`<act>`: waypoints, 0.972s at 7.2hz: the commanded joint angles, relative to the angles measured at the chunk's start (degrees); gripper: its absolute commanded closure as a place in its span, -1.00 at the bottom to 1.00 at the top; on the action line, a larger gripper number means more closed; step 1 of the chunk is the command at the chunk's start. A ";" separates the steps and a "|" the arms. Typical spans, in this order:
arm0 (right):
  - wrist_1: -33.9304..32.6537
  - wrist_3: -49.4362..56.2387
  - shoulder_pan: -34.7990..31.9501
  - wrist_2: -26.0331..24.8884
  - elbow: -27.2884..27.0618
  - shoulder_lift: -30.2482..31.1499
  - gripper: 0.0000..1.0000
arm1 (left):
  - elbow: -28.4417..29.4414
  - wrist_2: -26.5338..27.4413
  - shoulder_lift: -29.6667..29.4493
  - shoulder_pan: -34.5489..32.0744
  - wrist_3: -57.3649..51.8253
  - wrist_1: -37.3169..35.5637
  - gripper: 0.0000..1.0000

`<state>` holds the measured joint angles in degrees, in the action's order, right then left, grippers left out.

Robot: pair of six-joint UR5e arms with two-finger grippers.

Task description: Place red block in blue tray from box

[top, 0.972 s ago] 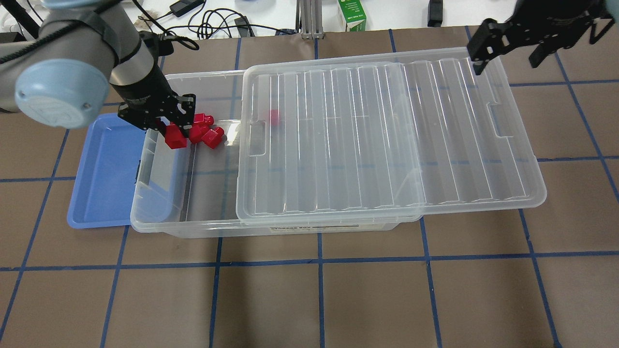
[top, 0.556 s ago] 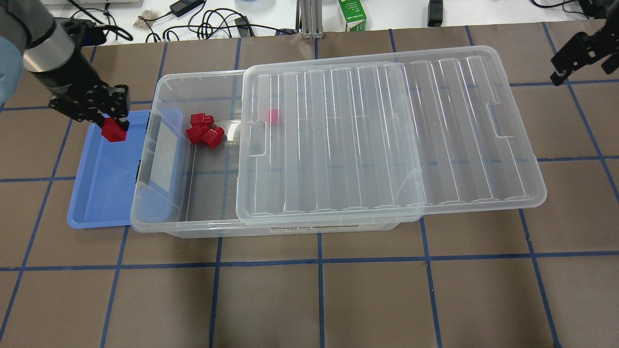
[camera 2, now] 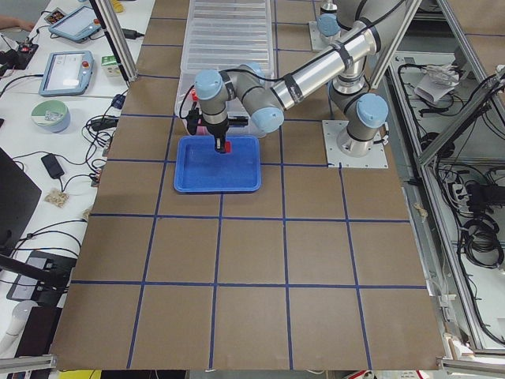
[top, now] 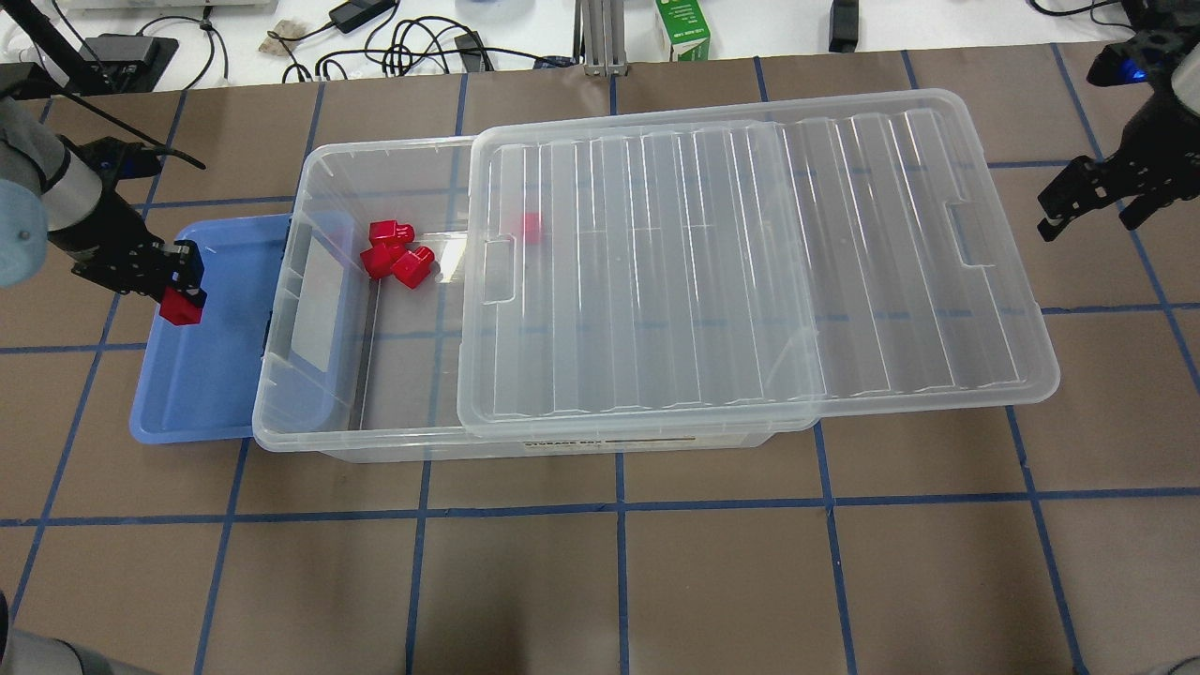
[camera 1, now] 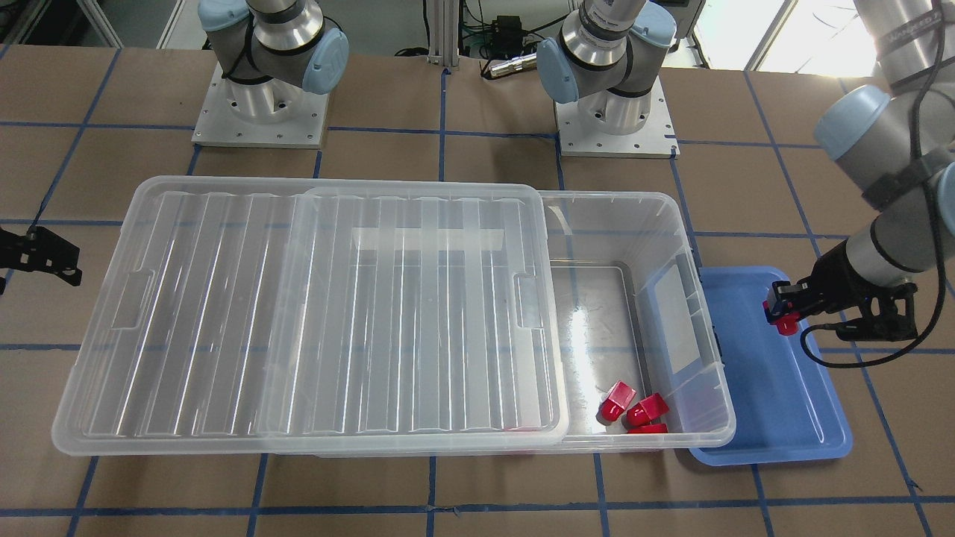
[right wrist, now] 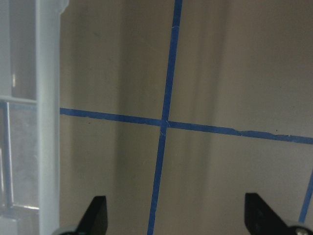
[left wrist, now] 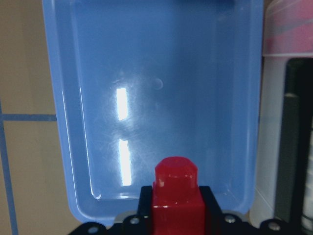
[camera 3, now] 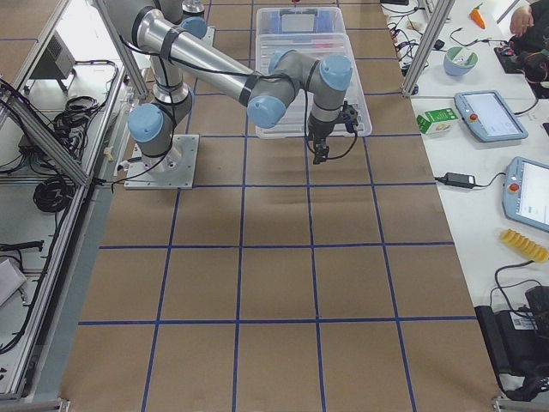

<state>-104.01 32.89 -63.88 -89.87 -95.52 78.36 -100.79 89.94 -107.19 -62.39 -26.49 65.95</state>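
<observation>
My left gripper [top: 178, 286] is shut on a red block [top: 180, 307] and holds it above the blue tray [top: 206, 375], near the tray's outer rim. In the left wrist view the block [left wrist: 176, 196] sits between the fingers, with the bare tray floor [left wrist: 161, 88] below and ahead. The front view shows the same grip [camera 1: 782, 319]. The clear box [top: 319, 417] lies beside the tray, its ribbed lid [top: 750, 253] slid aside. Three red blocks [top: 394, 253] lie in its open end. My right gripper [top: 1092, 214] is open and empty over the table, past the lid's right end.
A fourth red block [top: 532, 227] shows dimly under the lid. The box's grey-latched end wall [camera 1: 683, 321] stands between the tray and the blocks. Cables and a green carton [top: 682, 28] lie beyond the table's far edge.
My left gripper carried the red block out of the box, left over the box's end wall, to above the tray. My right gripper moved right and away from the lid's corner.
</observation>
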 commanded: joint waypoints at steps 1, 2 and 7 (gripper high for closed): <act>-1.99 -1.51 -0.45 0.14 -2.21 0.30 -1.00 | -1.60 -0.20 -4.24 0.25 -0.31 -4.42 0.69; -2.07 -1.95 -0.80 0.31 -2.38 0.30 -1.00 | -1.69 -0.29 -6.00 0.25 -0.40 -7.56 0.54; -2.07 -16.41 -11.59 2.25 -2.47 0.39 -1.00 | 0.67 0.06 4.48 -2.46 0.30 1.48 -1.00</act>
<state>-106.07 20.52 -72.39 -87.68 -97.99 78.68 -100.97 89.95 -107.85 -63.43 -26.39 61.98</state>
